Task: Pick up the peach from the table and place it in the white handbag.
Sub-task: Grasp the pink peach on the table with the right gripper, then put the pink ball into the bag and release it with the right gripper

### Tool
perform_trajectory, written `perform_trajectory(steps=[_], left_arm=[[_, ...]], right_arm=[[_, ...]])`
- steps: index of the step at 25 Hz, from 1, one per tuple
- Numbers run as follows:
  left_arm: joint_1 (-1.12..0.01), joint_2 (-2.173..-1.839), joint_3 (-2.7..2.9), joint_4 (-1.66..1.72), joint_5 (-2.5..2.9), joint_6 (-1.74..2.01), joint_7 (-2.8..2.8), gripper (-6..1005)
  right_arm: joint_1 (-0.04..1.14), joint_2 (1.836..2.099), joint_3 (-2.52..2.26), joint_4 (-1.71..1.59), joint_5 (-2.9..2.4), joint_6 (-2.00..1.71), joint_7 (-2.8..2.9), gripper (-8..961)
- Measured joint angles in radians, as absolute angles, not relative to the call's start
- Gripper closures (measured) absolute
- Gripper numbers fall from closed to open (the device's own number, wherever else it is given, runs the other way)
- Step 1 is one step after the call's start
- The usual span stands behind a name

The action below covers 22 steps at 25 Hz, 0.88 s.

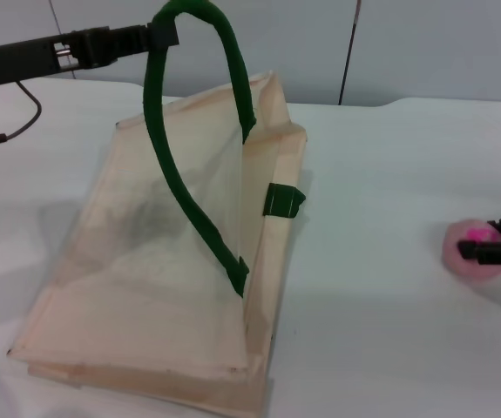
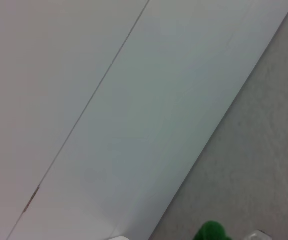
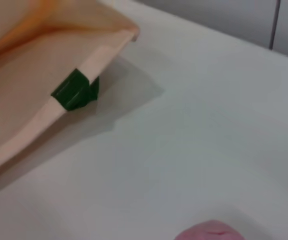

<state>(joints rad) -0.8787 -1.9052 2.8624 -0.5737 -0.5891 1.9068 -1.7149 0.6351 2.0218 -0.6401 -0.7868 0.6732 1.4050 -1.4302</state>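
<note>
The white handbag (image 1: pixel 172 279) lies on the white table (image 1: pixel 381 218), its mouth held open. My left gripper (image 1: pixel 159 35) at the top left is shut on one dark green strap handle (image 1: pixel 167 165) and lifts it high. The second handle (image 1: pixel 283 200) lies at the bag's right rim; it also shows in the right wrist view (image 3: pixel 76 90). The peach (image 1: pixel 472 251), pale pink with a magenta patch, sits on the table at the far right. My right gripper (image 1: pixel 494 244) is at the peach, its dark fingers around it. The peach's top shows in the right wrist view (image 3: pixel 211 232).
A grey wall with a dark vertical seam (image 1: pixel 348 52) runs behind the table. A black cable (image 1: pixel 15 122) loops in the air beside the left arm. Bare tabletop lies between the bag and the peach.
</note>
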Motion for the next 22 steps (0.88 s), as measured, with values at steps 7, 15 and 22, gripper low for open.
perform_trajectory(steps=[7, 15, 22], left_arm=[[-0.884, -1.904, 2.862, -0.57, -0.589, 1.907, -1.718, 880], [-0.909, -1.904, 2.862, -0.564, -0.591, 1.907, -1.717, 880], [-0.929, -1.904, 2.862, -0.562, -0.599, 1.907, -1.719, 880]], right_arm=[[0.647, 2.021, -0.646, -0.814, 0.796, 1.473, -1.481, 440], [0.772, 2.027, -0.76, -0.667, 0.944, 1.507, -1.57, 465], [0.869, 2.029, -0.845, -0.531, 0.99, 1.5, -1.628, 466]])
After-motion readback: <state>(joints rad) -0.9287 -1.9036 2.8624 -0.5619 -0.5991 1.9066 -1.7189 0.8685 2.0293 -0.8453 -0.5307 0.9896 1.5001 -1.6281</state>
